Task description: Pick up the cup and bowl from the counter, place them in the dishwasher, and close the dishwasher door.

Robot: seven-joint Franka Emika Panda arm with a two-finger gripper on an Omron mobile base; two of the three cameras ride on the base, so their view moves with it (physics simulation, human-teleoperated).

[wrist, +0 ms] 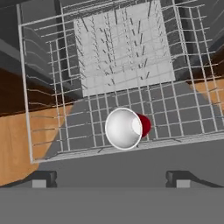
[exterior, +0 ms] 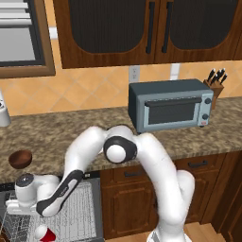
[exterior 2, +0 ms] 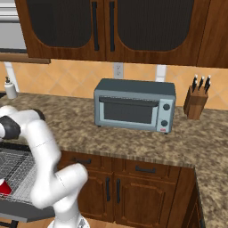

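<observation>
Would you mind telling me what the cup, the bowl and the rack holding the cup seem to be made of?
The cup looks like smooth plastic: flat red outside, plain white inside and rim, no texture. The bowl on the counter looks wooden, dark brown and matte, though no grain can be made out. The rack looks like thin white coated wire, judging by its open grid and upright prongs.

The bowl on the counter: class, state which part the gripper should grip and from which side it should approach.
Grip the rim of the bowl, coming from above. It sits upright on the counter, shallow and open-topped, so one finger probably goes inside the wall and one outside.
</observation>
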